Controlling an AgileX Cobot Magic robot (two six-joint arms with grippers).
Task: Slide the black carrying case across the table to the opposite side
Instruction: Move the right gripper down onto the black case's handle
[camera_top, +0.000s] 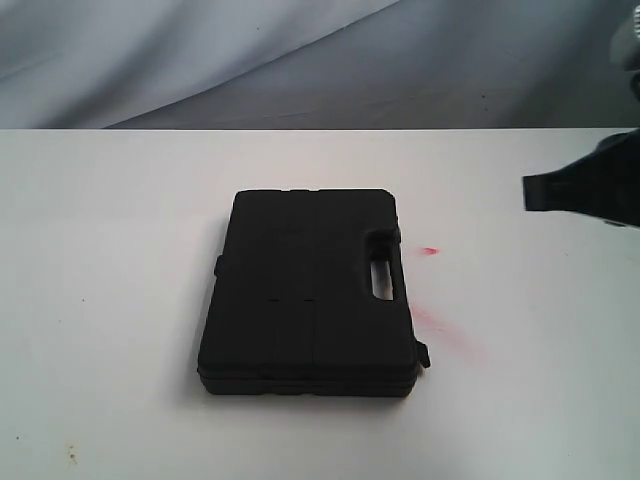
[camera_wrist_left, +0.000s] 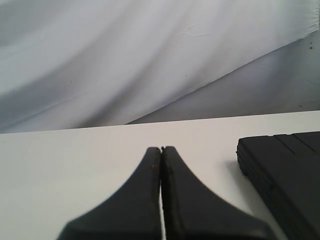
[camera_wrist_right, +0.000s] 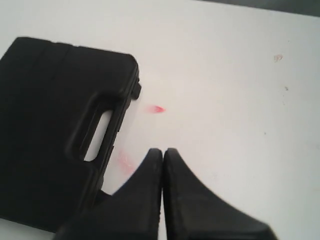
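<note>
- Right gripper (camera_wrist_right: 163, 150) clenched, both fingers pressed flat together and gripping nothing, held over the table (camera_top: 120, 250) off the handle side of the black carrying case (camera_top: 308, 290), tips clear of it.
- In the exterior view, only that gripper's dark tip poking in from the right edge, the rest of the arm cut off by the frame.
- Left gripper (camera_wrist_left: 161, 148) likewise clenched on nothing, pointing along bare tabletop with one corner of the case off to its side; out of frame in the exterior view.
- Case lying flat and closed near the middle of the table, handle cutout (camera_top: 382, 272) turned toward the right gripper.
- Pink-red smears (camera_top: 430, 250) on the white surface just beside the handle edge.
- Latches and seams of the case visible.
- Grey draped cloth (camera_top: 200, 50) behind the table.
</note>
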